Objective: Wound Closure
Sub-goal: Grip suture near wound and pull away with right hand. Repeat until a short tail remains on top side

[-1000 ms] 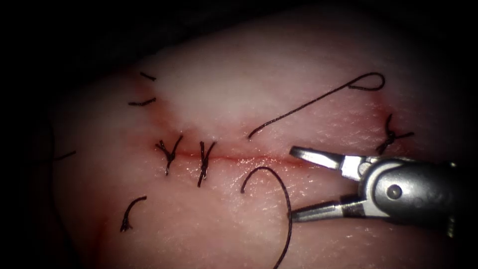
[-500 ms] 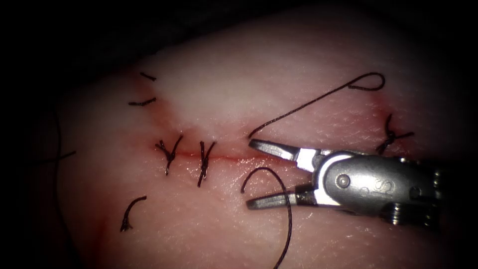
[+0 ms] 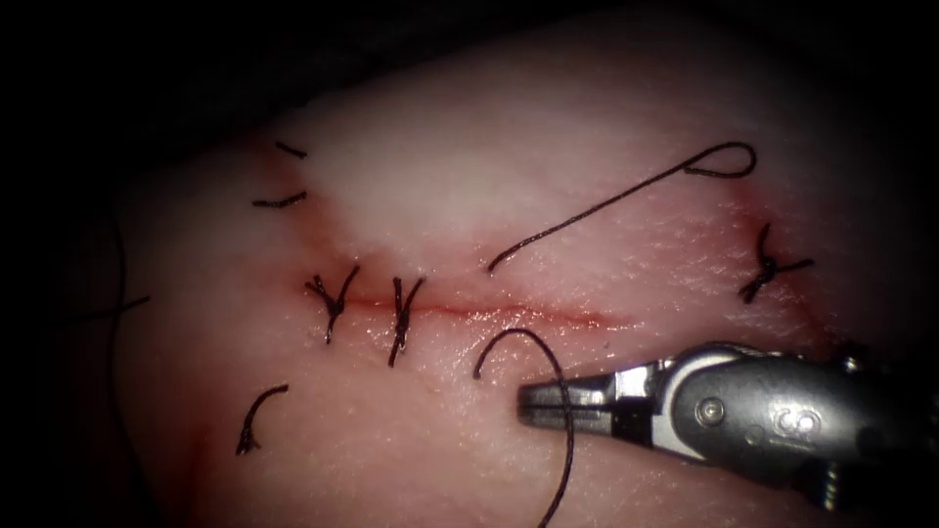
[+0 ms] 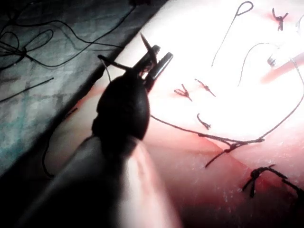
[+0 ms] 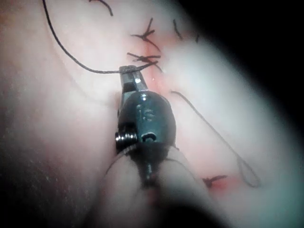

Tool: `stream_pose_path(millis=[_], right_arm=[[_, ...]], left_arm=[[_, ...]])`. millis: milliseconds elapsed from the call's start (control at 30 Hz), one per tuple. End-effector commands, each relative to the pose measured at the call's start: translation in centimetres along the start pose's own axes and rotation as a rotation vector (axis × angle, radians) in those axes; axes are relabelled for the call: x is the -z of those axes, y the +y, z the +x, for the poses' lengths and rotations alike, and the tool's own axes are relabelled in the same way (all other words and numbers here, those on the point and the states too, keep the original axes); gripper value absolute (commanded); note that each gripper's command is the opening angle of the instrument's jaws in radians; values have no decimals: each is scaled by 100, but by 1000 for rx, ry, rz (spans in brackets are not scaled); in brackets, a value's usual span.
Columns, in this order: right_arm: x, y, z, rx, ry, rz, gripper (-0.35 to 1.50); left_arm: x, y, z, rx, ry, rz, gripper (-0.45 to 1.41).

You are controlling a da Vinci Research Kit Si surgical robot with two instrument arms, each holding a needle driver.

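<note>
Your right tool is clamping the thread just below the cut. Your left tool is gripping the needle, off the tissue.

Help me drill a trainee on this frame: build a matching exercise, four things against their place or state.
1 right tool
2 left tool
3 looped thread end
4 two knots

a across the cut
b shut on the thread
c holds the needle, out of the tissue
d lying loose on the tissue

Pairs: 1-b, 2-c, 3-d, 4-a
</note>
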Motion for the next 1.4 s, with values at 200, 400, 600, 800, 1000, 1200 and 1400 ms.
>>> stream_pose_path(millis=[200, 400, 600, 800, 1000, 1200, 1400], right_arm=[[-16, 14, -2, -370, -11, -19, 68], [-43, 10, -51, -472, -4, -56, 138], [-68, -12, -69, -474, -18, -63, 131], [-70, 2, -55, -473, -20, -65, 27], [-53, 7, -36, -414, -9, -103, -35], [-34, -42, 2, -326, -64, -59, -35], [-17, -97, 41, -290, -67, 24, -35]], left_arm=[[-9, -6, 0, -4, 4, 2, -45], [-8, -5, 0, -4, 4, 2, -45], [-8, -5, 0, -4, 4, 2, -45], [-8, -5, 0, -10, 4, 1, -45], [-8, -5, 0, -10, 4, 1, -45], [-9, -4, 0, -10, 6, 0, -45], [-10, -3, 0, -11, 4, 0, -45]])
